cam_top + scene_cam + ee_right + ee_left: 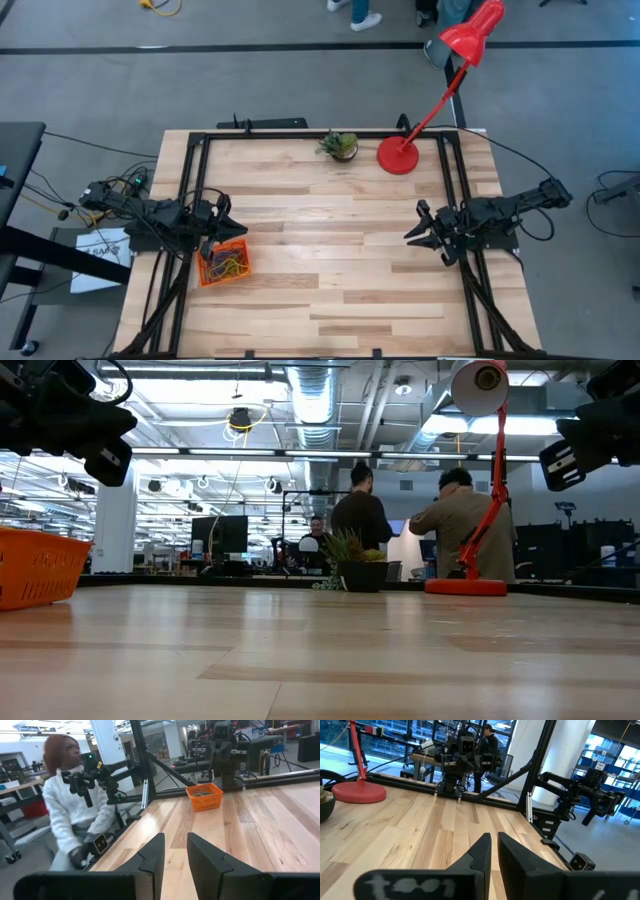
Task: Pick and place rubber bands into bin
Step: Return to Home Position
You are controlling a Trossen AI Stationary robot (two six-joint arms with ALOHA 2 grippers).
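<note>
A: While both arms wait at the side edges of the counter (330,260), where are the rubber bands (230,266)?

B: Tangled together in the orange bin (203,272). I can make out yellow, green and purple-blue loops. The bin stands on the counter near its left edge.

A: And the left fingers (480,855)?

B: They hover just beside the bin, lifted off the wood. They're empty, with only a thin slit between them.

A: The right fingers (150,855)?

B: At the opposite edge, well apart from the bin and pointing across toward it. They're a little apart, holding nothing.

A: Anything else up there?

B: A red lamp (398,155) and a small potted plant (341,146), near each other at the back edge.
</note>
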